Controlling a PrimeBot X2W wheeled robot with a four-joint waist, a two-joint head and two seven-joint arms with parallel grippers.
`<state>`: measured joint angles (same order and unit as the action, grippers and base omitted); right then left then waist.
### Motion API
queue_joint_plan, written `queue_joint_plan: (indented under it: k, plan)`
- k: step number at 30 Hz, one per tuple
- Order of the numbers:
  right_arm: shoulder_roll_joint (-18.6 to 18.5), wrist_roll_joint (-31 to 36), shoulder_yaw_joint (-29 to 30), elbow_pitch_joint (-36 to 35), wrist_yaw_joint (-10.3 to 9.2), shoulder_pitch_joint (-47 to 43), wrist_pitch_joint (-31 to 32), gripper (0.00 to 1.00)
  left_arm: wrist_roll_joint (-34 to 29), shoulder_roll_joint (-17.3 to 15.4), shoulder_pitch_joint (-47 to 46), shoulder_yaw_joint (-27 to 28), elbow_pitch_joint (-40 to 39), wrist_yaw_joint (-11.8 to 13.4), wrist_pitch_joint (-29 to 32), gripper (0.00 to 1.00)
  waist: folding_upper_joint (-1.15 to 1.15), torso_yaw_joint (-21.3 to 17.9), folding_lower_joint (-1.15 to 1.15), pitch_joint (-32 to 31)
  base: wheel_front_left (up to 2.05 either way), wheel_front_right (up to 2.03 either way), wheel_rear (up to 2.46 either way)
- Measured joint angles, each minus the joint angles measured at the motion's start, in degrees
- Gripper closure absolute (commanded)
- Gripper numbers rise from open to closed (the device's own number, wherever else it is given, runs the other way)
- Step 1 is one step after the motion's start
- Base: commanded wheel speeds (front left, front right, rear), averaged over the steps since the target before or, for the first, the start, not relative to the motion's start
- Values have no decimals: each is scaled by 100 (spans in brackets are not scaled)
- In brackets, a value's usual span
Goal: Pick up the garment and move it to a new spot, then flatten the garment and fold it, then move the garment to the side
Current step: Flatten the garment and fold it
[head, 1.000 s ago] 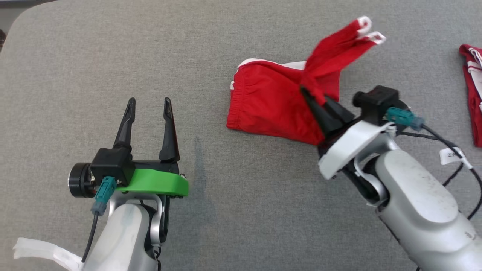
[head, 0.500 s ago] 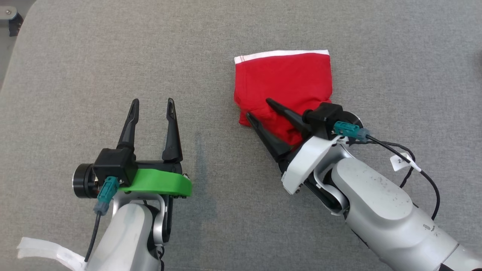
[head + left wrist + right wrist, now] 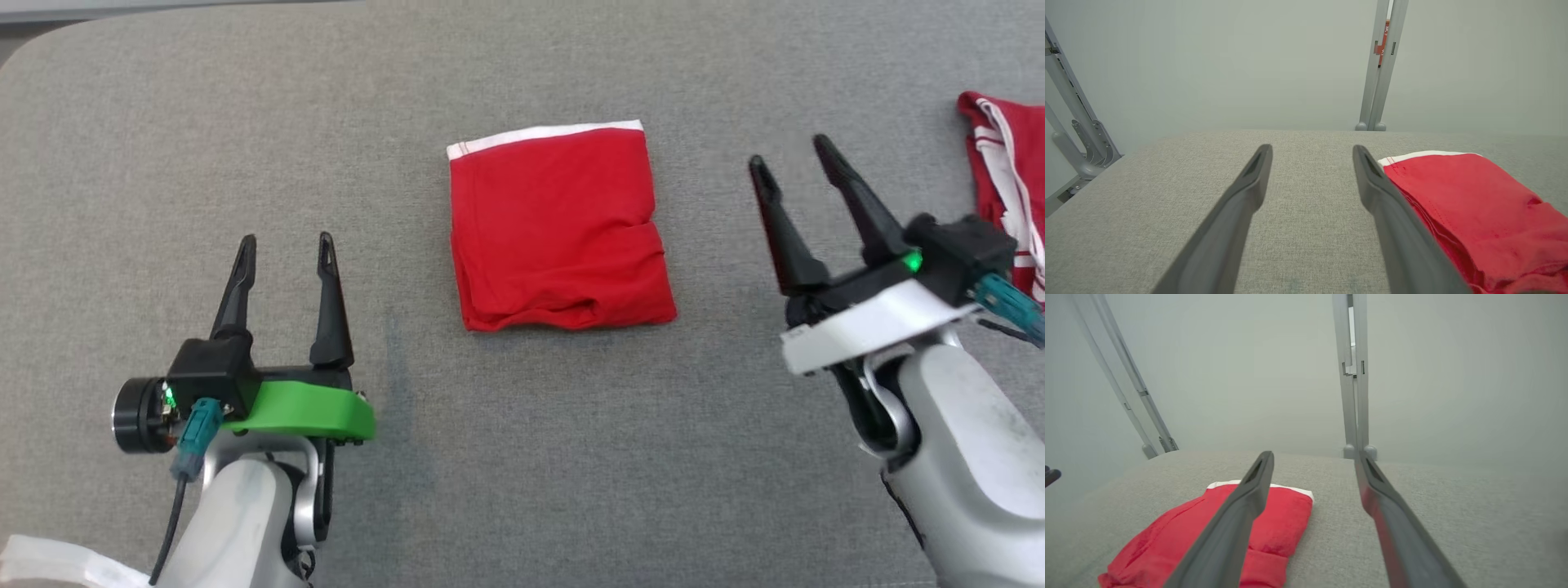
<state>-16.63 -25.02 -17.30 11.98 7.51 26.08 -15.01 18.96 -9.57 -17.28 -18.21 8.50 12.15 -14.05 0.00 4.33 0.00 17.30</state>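
Two grippers are hanging over the grey cloth-covered table (image 3: 163, 122), and each is spreading its fingers wide with nothing held between them. The left gripper (image 3: 286, 238) is sitting at the lower left of the head view, its two dark fingers pointing up the picture over bare grey fabric, with a green bracket (image 3: 302, 408) curving around its wrist. The right gripper (image 3: 789, 151) is sitting at the right, its parted fingers leaning slightly toward the picture's left above a white bracket (image 3: 873, 322), and it is touching no cloth.

Between them the garment (image 3: 555, 233) is lying flat on the table, folded into a compact, nearly square red packet. A white band is running along its far edge and a soft crease is crossing its right side. It is lying apart from both grippers.

In the left wrist view the garment (image 3: 1466, 196) is showing just to the right of the right-hand finger, which is hiding part of its near edge. In the right wrist view it (image 3: 1286, 514) is lying at the lower left, with the left-hand finger crossing in front of it.

Further out, a second red-and-white cloth (image 3: 1008, 163) is lying at the right edge of the head view, beyond the right gripper and partly cut off. Grey metal posts (image 3: 1353, 375) are standing past the table's far edge, and a white strip (image 3: 49, 555) is trailing at the lower left corner.
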Motion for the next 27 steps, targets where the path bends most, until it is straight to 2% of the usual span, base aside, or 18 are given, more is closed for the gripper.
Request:
queue_joint_plan:
  k: [5,9,16,27]
  plan:
    - [18,326,860,-326,0,-939,3,0,25,-168,330,108,-8,58,47,0,0,-202,0,-262,0,0,0]
    - [216,533,1214,-591,0,-1539,204,0,93,-265,715,194,-32,149,59,0,0,-349,0,-515,0,0,0]
    - [492,811,1522,-1152,0,-2336,654,0,158,-397,1309,245,-101,208,37,0,0,-525,0,-998,0,0,0]
    - [725,977,1681,-1706,0,-2971,1126,0,188,-557,1886,176,-175,249,89,0,0,-616,0,-1648,0,0,0]
